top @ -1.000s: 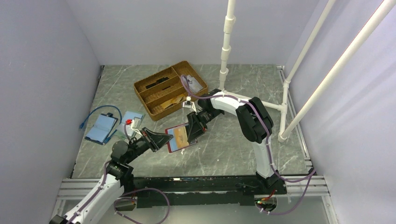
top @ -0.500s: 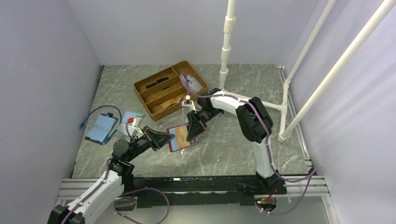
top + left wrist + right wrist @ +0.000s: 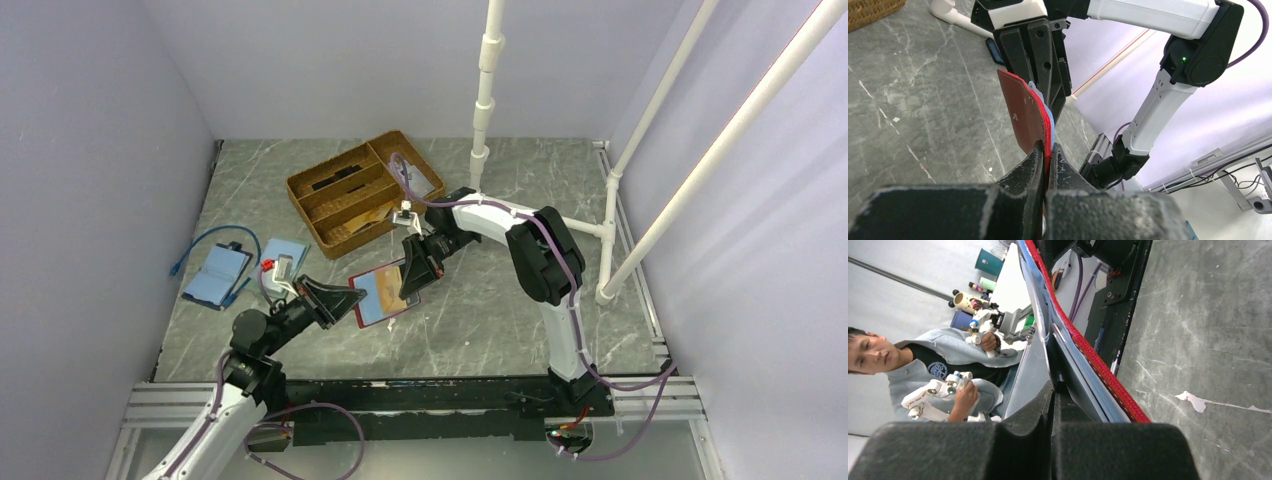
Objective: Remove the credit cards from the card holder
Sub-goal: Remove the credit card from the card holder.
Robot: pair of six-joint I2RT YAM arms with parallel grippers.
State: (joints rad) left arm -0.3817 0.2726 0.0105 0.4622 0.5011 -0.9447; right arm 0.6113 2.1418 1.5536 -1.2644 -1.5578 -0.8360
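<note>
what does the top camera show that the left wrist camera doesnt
Only the top view: the blue case and the tan card showing in the open inner face of the red card holder. Only the left wrist view: the holder's plain red back seen nearly edge-on, the left hand pinching its near edge, and a green light on the other arm. Both: the holder held between the left hand and the right hand, over the grey table.
</note>
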